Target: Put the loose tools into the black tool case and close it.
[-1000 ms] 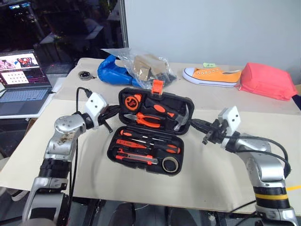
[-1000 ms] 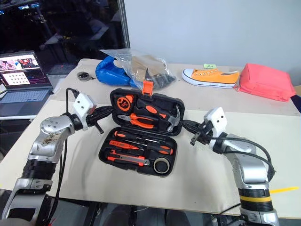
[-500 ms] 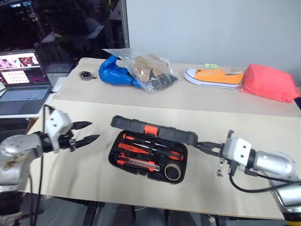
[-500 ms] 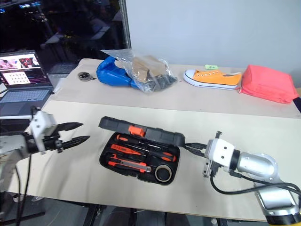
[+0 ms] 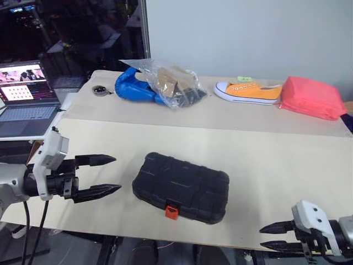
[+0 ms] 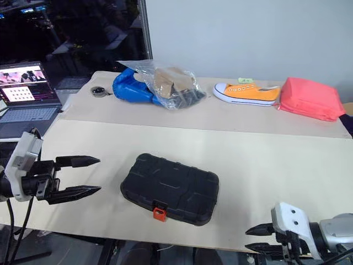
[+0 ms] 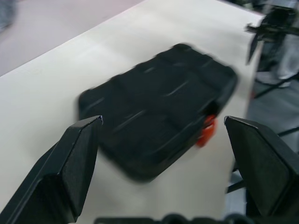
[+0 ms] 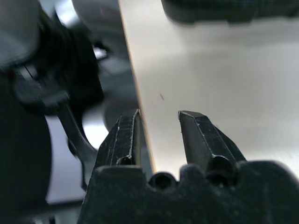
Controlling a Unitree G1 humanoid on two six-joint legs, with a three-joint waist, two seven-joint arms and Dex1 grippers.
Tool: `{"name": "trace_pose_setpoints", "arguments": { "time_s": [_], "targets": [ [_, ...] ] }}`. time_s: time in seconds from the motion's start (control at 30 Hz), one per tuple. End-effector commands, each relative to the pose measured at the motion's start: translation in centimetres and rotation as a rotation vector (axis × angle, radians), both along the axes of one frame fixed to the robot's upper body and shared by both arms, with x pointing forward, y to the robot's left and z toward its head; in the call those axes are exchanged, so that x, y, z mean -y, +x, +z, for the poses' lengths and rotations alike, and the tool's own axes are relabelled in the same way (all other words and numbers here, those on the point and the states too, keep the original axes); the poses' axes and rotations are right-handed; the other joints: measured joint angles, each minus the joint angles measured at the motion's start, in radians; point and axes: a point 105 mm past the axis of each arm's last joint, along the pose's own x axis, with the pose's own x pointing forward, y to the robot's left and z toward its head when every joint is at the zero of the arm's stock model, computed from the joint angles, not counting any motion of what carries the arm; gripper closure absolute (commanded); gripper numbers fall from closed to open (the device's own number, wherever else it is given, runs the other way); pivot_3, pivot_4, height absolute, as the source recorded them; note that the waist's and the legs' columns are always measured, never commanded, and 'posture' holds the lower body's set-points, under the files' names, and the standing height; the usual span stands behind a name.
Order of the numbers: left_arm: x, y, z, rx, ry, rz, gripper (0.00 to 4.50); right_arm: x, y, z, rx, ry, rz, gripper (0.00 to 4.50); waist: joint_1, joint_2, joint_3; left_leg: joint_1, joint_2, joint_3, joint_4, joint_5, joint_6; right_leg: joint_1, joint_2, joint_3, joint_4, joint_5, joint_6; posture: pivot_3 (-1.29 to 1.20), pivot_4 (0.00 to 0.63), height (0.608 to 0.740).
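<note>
From the head views, the black tool case [image 5: 181, 187] lies shut and flat on the beige table [image 5: 265, 160], near the front edge, its ribbed lid up and its small orange latch [image 5: 172, 210] facing the front edge. The left hand [image 5: 107, 175] hovers just left of the case, apart from it, fingers spread wide and pointing toward it, holding nothing. The right hand [image 5: 269, 236] sits low at the table's front right corner, well apart from the case, its two fingers a little apart and empty. Along the far side of the table lie a blue boxing glove beside a clear plastic bag of items [image 5: 172, 80], an orange sneaker [image 5: 248, 90] and a pink-red pouch [image 5: 311, 97]. A small round dark object [image 5: 100, 88] rests near the far left corner, and an open laptop [image 5: 26, 96] stands off the table's left side.

In the left wrist view, the closed case [image 7: 156, 105] lies between the widely parted fingers [image 7: 72, 163], untouched, latch [image 7: 206, 133] showing.

In the right wrist view, the fingers [image 8: 203, 140] stand slightly apart over the table edge [image 8: 140, 121], with the case's side [image 8: 229, 10] well beyond them.
</note>
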Motion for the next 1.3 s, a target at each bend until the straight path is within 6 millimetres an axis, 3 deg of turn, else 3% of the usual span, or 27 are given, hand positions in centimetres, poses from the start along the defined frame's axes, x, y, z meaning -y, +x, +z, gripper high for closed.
{"name": "trace_pose_setpoints", "arguments": {
  "time_s": [0.03,0.07,0.3,0.5,0.73,0.93,1.03,1.13,1.3],
  "targets": [
    [1.4,-1.5,0.5,0.011,0.025,-0.096,0.00,-3.0,-0.2,0.1,0.018,0.058,0.074,4.26,0.002,-0.001,0.000,0.001,0.000,0.000,0.000,0.000,0.000,0.000,0.001,0.000,0.000,-0.001,-0.004,0.00,0.150,0.740],
    [1.7,-1.8,0.4,0.005,0.028,-0.115,0.00,-3.7,0.0,-0.1,0.027,0.065,0.090,4.46,0.005,0.000,0.001,0.002,0.001,0.001,-0.001,0.000,0.000,0.000,0.002,-0.001,0.001,-0.002,-0.006,0.00,0.150,0.740],
    [3.2,-3.6,-0.3,-0.001,0.067,-0.209,0.00,-7.1,2.0,-1.5,0.140,0.062,0.117,4.46,0.009,0.000,0.000,-0.004,0.000,0.008,-0.001,0.001,-0.001,-0.007,0.000,0.001,0.000,-0.001,-0.004,0.00,0.150,0.740],
    [3.6,-3.9,-0.5,0.006,0.060,-0.204,0.00,-8.2,4.6,-1.0,0.193,0.092,-0.007,4.46,0.004,-0.001,0.000,-0.008,0.000,0.009,-0.001,0.000,-0.001,-0.011,0.001,0.001,0.000,0.003,-0.004,0.00,0.150,0.740],
    [4.0,-3.3,-0.9,0.033,0.053,-0.170,0.00,-7.8,10.9,0.0,0.297,0.111,-0.301,4.46,0.002,-0.001,0.000,-0.005,0.001,0.009,-0.001,0.001,-0.001,-0.011,0.003,0.001,0.001,0.003,-0.006,0.00,0.150,0.740],
    [4.4,-2.2,-1.4,0.058,0.060,-0.151,0.00,-8.9,16.7,-0.3,0.357,0.127,-0.462,4.46,-0.007,-0.001,0.000,-0.002,0.001,0.011,-0.001,0.001,-0.001,-0.010,0.005,0.003,0.001,0.005,-0.011,0.00,0.150,0.740],
    [4.7,-0.8,-1.4,0.105,0.057,-0.133,0.00,-9.6,18.5,-0.7,0.343,0.137,-0.489,4.46,-0.010,-0.001,0.000,-0.003,0.001,0.011,-0.002,0.001,-0.001,-0.011,0.006,0.003,0.001,0.007,-0.009,0.00,0.150,0.740],
    [5.5,0.3,-1.4,0.125,0.036,-0.120,0.00,-9.8,18.6,-0.1,0.305,0.167,-0.450,4.46,-0.015,-0.001,0.000,-0.003,0.001,0.010,-0.001,0.002,0.000,-0.011,0.007,0.003,0.002,0.012,-0.011,0.00,0.150,0.740],
    [6.4,2.1,-2.0,0.133,0.001,-0.027,0.00,-9.0,16.2,1.2,0.272,0.158,-0.360,3.07,-0.013,0.000,0.000,-0.010,0.000,0.010,-0.001,0.001,0.000,-0.014,0.006,0.003,0.001,0.010,-0.008,0.00,0.150,0.740]
  ]
}}
